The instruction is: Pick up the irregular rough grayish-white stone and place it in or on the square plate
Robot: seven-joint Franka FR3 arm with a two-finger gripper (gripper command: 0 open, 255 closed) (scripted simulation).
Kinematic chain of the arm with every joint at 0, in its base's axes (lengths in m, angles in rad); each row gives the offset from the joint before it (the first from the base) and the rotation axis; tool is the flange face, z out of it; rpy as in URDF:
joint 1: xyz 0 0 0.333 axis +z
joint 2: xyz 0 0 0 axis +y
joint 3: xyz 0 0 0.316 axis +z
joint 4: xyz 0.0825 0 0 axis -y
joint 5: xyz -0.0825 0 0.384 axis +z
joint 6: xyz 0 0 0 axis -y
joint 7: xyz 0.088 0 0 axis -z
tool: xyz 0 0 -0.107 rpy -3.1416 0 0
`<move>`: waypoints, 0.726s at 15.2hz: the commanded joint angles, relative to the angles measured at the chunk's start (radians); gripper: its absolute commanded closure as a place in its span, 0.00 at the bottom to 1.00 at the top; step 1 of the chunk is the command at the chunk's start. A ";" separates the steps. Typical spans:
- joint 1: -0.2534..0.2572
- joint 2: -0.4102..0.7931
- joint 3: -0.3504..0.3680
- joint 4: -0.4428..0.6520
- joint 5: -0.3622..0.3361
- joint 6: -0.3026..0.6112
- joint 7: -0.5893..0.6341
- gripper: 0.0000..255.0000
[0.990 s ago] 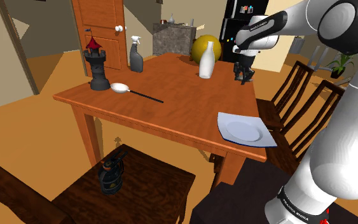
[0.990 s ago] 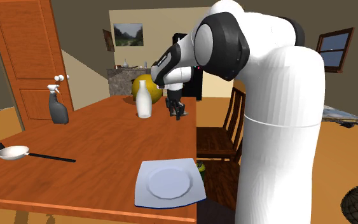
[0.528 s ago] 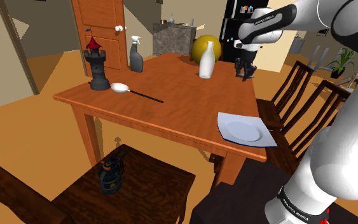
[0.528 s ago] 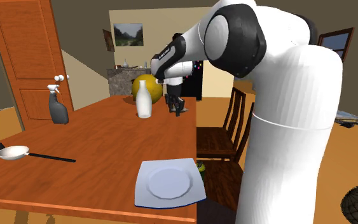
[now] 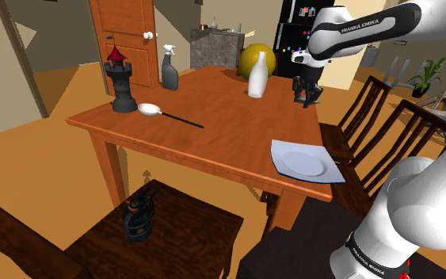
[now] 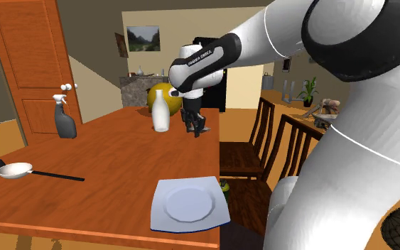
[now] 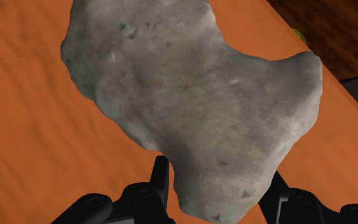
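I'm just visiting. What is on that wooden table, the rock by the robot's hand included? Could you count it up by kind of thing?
Bottles: 2 (grey spray bottle, white bottle)
Plates: 1 (square plate)
Pans: 1 (white frying pan)
Tower figures: 1 (black tower with a red roof)
Stones: 1 (grey stone)
Balls: 1 (yellow ball)
Total: 7

arm (image 5: pixel 419 206): chunky white rounded links, dark grey joints
lettering (image 5: pixel 367 24): white "FRANKA EMIKA" on the dark bands
gripper (image 5: pixel 306 100): all black
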 commanded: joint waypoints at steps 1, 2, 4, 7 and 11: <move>-0.010 -0.082 0.047 -0.075 -0.037 -0.013 0.061 1.00; -0.014 -0.116 0.070 -0.105 -0.048 -0.022 0.086 1.00; -0.021 -0.183 0.115 -0.163 -0.062 -0.041 0.134 1.00; -0.027 -0.278 0.182 -0.242 -0.068 -0.075 0.202 1.00; -0.023 -0.397 0.272 -0.334 -0.051 -0.126 0.285 1.00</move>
